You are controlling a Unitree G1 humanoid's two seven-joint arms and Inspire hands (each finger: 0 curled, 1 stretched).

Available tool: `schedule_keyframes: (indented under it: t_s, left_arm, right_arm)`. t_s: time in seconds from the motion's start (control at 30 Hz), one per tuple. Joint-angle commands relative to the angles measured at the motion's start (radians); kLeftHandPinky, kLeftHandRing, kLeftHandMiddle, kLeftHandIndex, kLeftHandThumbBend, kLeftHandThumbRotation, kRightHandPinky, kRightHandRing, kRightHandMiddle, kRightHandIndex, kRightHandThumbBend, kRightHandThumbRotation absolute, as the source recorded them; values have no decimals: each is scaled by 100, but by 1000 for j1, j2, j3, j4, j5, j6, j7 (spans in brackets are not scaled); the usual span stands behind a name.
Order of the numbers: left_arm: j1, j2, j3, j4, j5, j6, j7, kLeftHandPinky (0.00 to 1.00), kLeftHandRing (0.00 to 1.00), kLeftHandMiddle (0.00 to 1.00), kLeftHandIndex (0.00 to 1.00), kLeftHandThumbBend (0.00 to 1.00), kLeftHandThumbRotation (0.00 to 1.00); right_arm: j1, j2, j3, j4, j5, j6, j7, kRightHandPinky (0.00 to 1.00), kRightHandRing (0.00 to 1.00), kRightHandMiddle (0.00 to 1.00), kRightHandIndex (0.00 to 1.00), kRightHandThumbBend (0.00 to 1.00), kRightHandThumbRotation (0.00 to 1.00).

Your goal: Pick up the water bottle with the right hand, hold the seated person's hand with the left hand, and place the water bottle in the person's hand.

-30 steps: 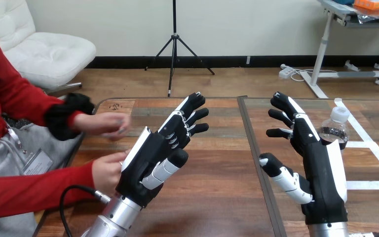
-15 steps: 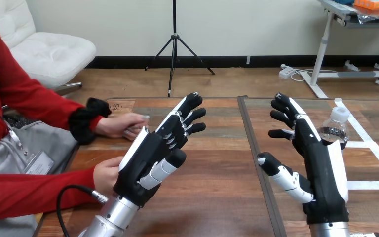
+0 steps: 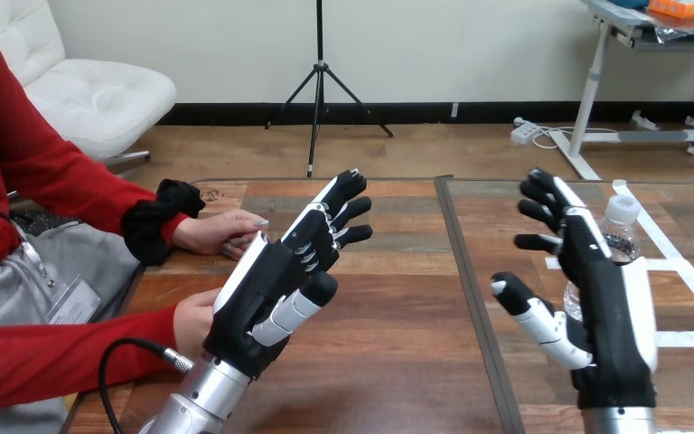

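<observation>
clear water bottle (image 3: 623,226) stands just behind right robot hand (image 3: 604,316)

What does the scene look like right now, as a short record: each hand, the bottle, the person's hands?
left hand: open, fingers straight, raised over the table, holding nothing
right hand: open, raised, in front of the water bottle; contact unclear
water bottle: upright on the table, partly hidden by the right hand
person's upper hand: at the table's left edge, apart from the left hand
person's lower hand: beside the left hand's base; contact unclear
task state: water bottle not yet lifted, no hand held
</observation>
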Motion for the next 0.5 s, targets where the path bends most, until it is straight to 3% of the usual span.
schedule_keyframes:
  t_s: [0.0,0.47]
  left_arm:
    - [-29,11,5,-17,4,-16,5,86,94,97,96,100,83]
    - [-35,10,3,-9,4,-15,-1,87,95,98,96,100,83]
  right_arm:
    - [-24,-5,-29,-40,6,-1,-24,68,83,86,88,100,79]
    - [11,-2,-66,-65,-5,-19,-73,67,82,85,87,100,76]
